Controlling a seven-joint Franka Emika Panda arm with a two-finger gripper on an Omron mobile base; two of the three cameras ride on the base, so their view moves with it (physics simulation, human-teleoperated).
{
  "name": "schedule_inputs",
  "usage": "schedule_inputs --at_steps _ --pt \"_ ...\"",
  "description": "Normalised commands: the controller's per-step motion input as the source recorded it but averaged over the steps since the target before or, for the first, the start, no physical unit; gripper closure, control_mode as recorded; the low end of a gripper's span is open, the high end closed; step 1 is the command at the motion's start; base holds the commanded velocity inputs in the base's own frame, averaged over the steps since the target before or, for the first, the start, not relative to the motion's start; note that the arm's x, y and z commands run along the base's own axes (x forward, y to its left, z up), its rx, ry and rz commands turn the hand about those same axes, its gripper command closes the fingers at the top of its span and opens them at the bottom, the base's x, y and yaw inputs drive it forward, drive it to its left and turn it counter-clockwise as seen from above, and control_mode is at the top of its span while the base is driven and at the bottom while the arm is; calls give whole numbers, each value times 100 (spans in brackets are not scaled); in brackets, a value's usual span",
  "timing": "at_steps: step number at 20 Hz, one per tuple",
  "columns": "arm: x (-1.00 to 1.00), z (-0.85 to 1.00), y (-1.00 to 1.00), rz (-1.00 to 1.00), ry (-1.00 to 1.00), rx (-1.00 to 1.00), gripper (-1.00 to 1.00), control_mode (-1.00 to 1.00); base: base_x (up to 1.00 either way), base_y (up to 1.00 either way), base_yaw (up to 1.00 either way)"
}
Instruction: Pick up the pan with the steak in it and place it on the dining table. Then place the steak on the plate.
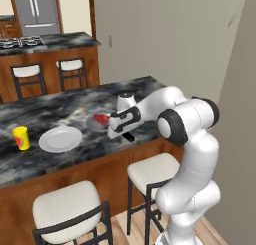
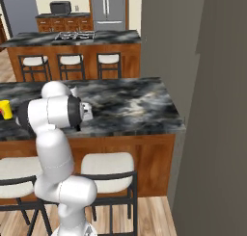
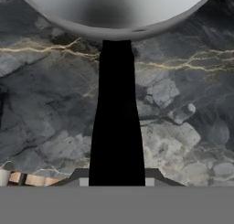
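Counter: the dining counter (image 1: 30, 114), dark marbled top on brown wood sides, runs across in front of me. Its near edge drops to the stools, and its right end stops short of the grey wall.
Far counter: a second marbled counter with the black stove (image 2: 75, 36) stands well behind, with three stools along its front.
Stools: white-cushioned stools (image 1: 70, 201) sit tucked under the near edge, just below my arm.
Plate: the white plate (image 1: 60, 139) lies flat on the counter, left of the pan and apart from it, close to the near edge.
Pan: the grey pan (image 3: 114, 10) rests on the counter near the front edge, its black handle (image 3: 117, 122) pointing straight back at my tool.
Steak: the red steak (image 1: 101, 118) lies in the pan, partly hidden by my wrist.
Cup: a yellow cup (image 1: 21, 137) stands left of the plate.
Tool: my tool (image 1: 120, 134) sits low at the handle's end. In the hand view the handle runs down between the finger tips (image 3: 150, 176), which flank its base. I cannot tell whether they press on it.
Open room: bare marble lies beyond the pan and to its right, out to the counter's end.
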Motion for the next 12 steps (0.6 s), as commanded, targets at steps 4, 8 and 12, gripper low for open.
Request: schedule_inputs --at_steps 4,8,12 --pt "15 -42 12 0 0 -3 100 -100 0 0 0" --pt "22 -43 10 0 0 -5 100 -100 0 0 0" --pt "21 -36 9 0 -1 -4 100 -100 0 0 0"
